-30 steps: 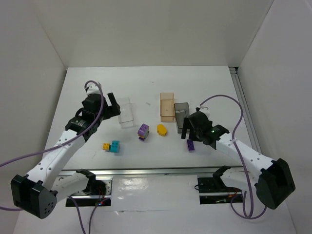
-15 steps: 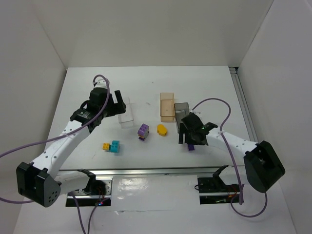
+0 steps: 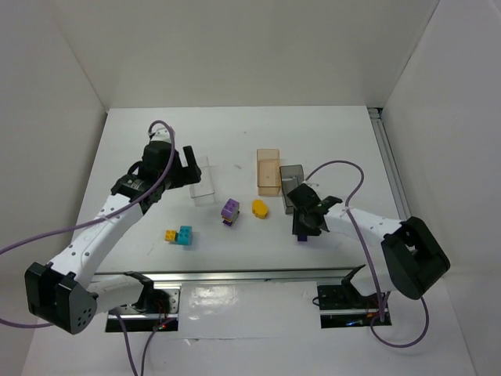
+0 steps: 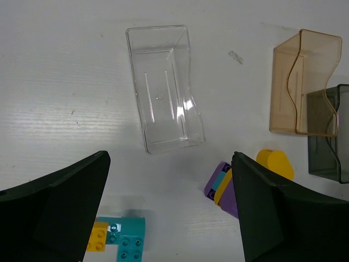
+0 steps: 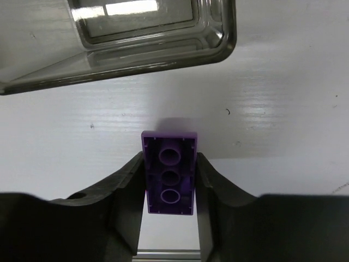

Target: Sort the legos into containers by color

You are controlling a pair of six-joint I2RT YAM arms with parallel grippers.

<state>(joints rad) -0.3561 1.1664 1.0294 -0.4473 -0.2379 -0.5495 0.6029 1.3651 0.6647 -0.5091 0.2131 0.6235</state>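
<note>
Right gripper [image 5: 169,183]: I see its jaws clamped on a purple brick [image 5: 169,172], hollow underside facing my wrist camera, toward the table's [image 3: 344,133] near edge.
In the way: dark grey bin [image 5: 221,46], its wall just beyond the brick.
Left gripper [image 4: 170,213]: jaws wide apart, holding nothing; clear bin [image 4: 139,103] ahead.
Around: orange bin [image 4: 283,87], yellow piece [image 4: 274,164], purple clump [image 4: 223,188], teal clump [image 4: 122,240].

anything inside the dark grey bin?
Looks empty: the dark grey bin shows bare floor at its near end. Its far end is out of the right wrist view, and dim from above.
</note>
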